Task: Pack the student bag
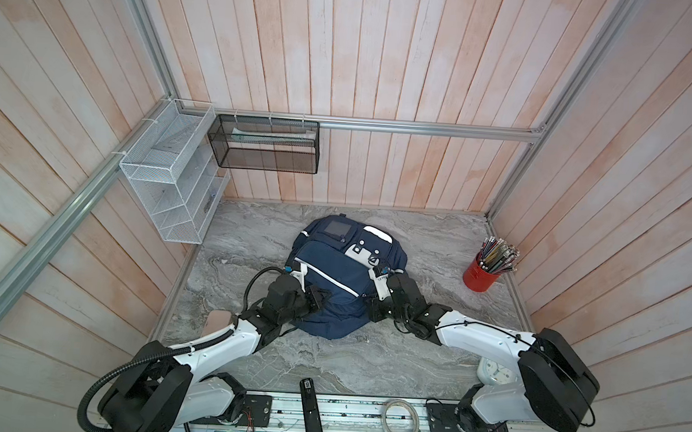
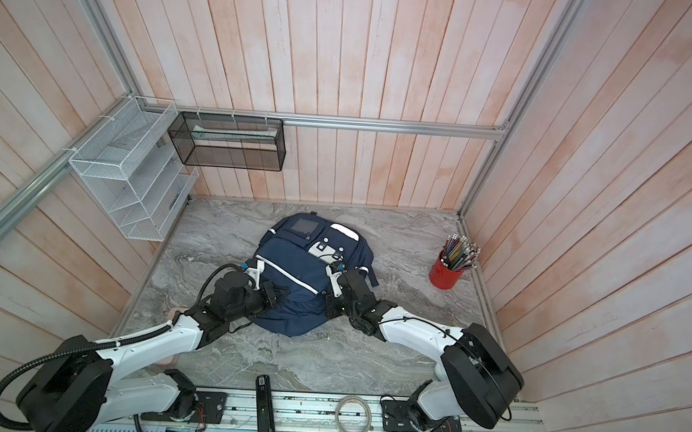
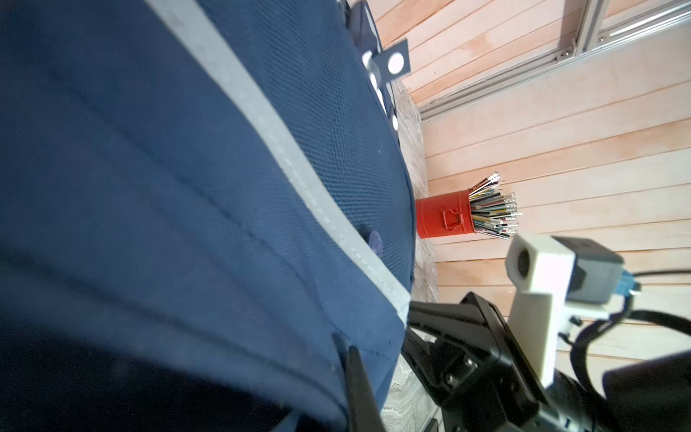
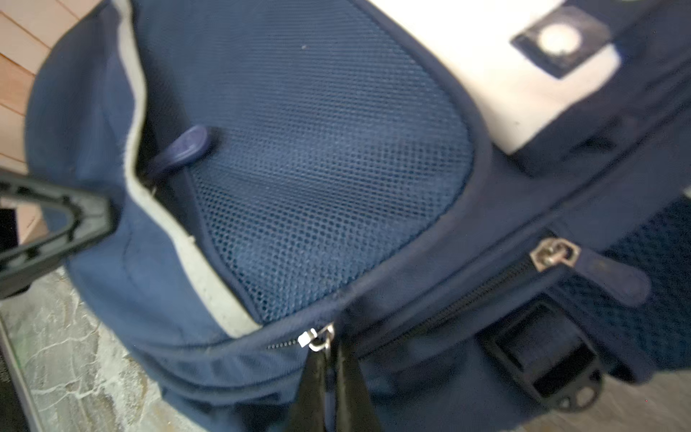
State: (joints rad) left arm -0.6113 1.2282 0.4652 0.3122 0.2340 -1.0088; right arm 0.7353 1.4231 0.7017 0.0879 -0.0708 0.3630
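2 jaws pinched closed on student bag (image 1: pixel 332 266), right on zip pull (image 4: pixel 318 338); red cup (image 1: pixel 479 278) holds pencils (image 1: pixel 498 254)

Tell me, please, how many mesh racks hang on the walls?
2: a white tiered rack on the left wall, a black rack beside it on the back rail; none seems hidden.

Overhead pair facing down, wrist views hugging student bag (image 3: pixel 157 194)
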